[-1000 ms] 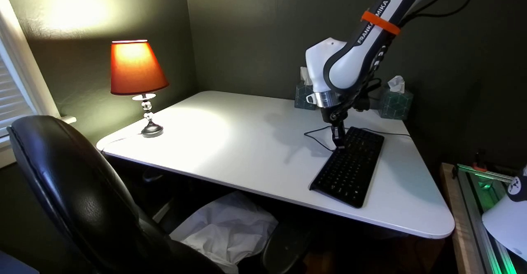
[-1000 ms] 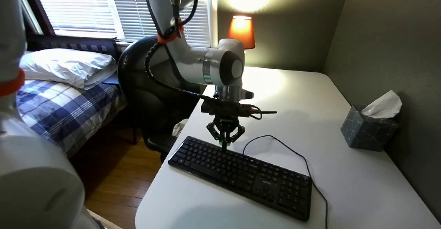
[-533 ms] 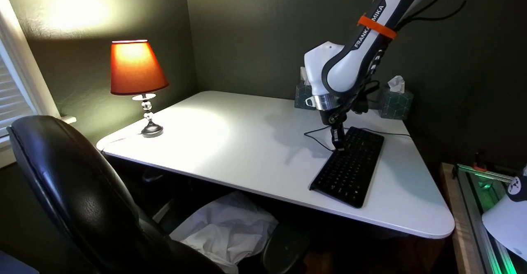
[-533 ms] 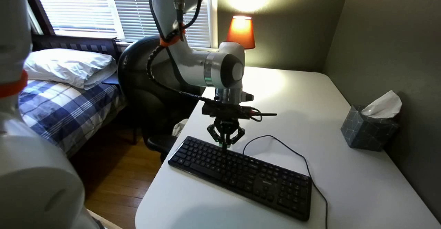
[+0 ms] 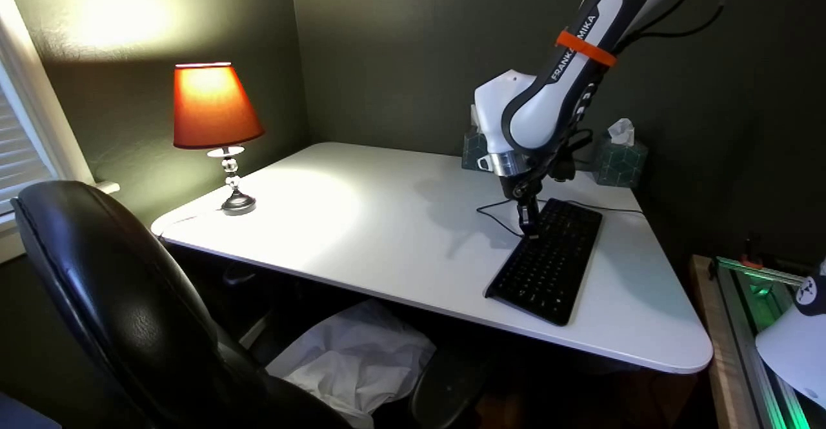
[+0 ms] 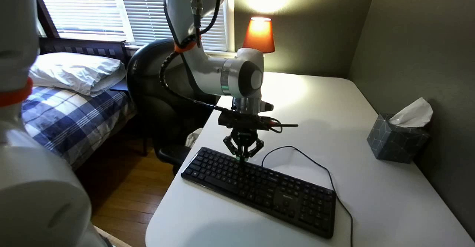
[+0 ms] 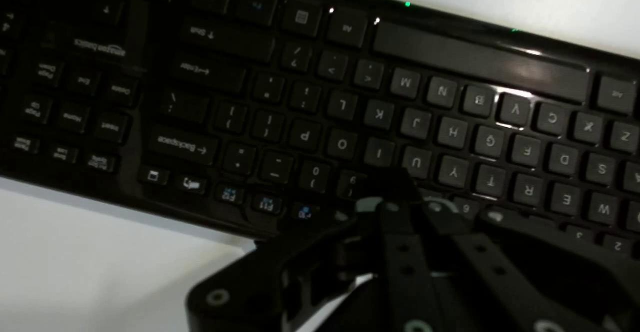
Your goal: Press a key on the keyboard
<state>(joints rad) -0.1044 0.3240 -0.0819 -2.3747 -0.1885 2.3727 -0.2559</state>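
The keyboard (image 6: 259, 192) lies on the white desk (image 6: 207, 217), under the gripper (image 7: 397, 184), which is closed, nothing visible between its tips. I cannot confirm contact beside the 9 key (image 7: 351, 183). Advised: centre over one key, press straight down lightly, lift.

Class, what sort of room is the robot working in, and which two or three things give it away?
Probably a bedroom that doubles as a home office: an exterior view shows a plaid-covered bed, and nearby stands a white desk with a keyboard lying on it.
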